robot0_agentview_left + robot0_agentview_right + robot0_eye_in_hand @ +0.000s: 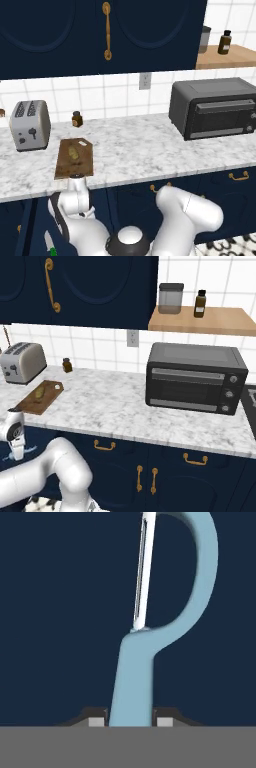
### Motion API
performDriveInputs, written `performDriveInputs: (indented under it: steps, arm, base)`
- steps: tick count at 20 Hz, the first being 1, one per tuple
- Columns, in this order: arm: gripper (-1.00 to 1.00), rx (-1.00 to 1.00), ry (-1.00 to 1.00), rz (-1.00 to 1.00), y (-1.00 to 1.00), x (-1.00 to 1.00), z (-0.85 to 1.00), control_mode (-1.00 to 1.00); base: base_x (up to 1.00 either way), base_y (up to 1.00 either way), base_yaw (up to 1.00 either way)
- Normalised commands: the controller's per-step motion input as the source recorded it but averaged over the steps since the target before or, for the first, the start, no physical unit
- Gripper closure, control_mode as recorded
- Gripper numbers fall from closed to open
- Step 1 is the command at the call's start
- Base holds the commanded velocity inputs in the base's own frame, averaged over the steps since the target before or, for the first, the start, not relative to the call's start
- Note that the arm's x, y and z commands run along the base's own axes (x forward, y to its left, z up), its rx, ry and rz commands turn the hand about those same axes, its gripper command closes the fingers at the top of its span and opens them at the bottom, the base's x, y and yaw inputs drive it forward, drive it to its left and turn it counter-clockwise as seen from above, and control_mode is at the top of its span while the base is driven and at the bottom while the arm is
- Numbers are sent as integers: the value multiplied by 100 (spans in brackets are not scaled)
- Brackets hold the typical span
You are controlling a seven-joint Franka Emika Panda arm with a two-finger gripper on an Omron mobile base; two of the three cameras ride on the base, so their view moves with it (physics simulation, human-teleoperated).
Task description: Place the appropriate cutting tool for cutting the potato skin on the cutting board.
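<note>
While we hold the tool low in front of the cabinets, these are our notes for handling it.

Peeler (134, 677): in the hand view the light-blue stem rises from between the two finger tips, and the looped head with its thin white blade stands above, against dark blue.

Gripper (131, 718): the fingers sit narrow, pressed on either side of the peeler's stem near its lower end; we see no gap between pad and stem.

Place: in the right base view the hand (15, 431) hangs below the counter edge, in front of the dark cabinet fronts, so the peeler is well short of the board.

Board (64, 161): a brown wooden slab on the marble counter (150, 150), just right of the toaster (30, 125).

Potato (73, 153): a small tan lump lying on the board, toward its far half.

Handling: we judge the peeler light and stiff, with a smooth, thin stem that may twist or slide in a two-finger pinch.

Hold: the stem is the right place; the loop and blade should stay free.

Risk: the near half of the board looks bare, though at this size we cannot be sure, and we would set the peeler there, apart from the potato.
</note>
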Motion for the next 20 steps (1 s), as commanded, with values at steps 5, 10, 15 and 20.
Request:
performDriveInputs:
  steps: [5, 10, 15, 20]
  arm:
    - [100, -1, -3, -6, 1, -71, 56, -100]
    - [100, -5, 0, -5, 0, -89, 100, -100]
    - [100, -21, -11, 0, 2, -47, 100, -100]
    - [100, -27, -19, 0, 1, 1, 100, -100]
  base:
    - [0, 0, 0]
    - [0, 0, 0]
    - [0, 0, 0]
    - [0, 0, 0]
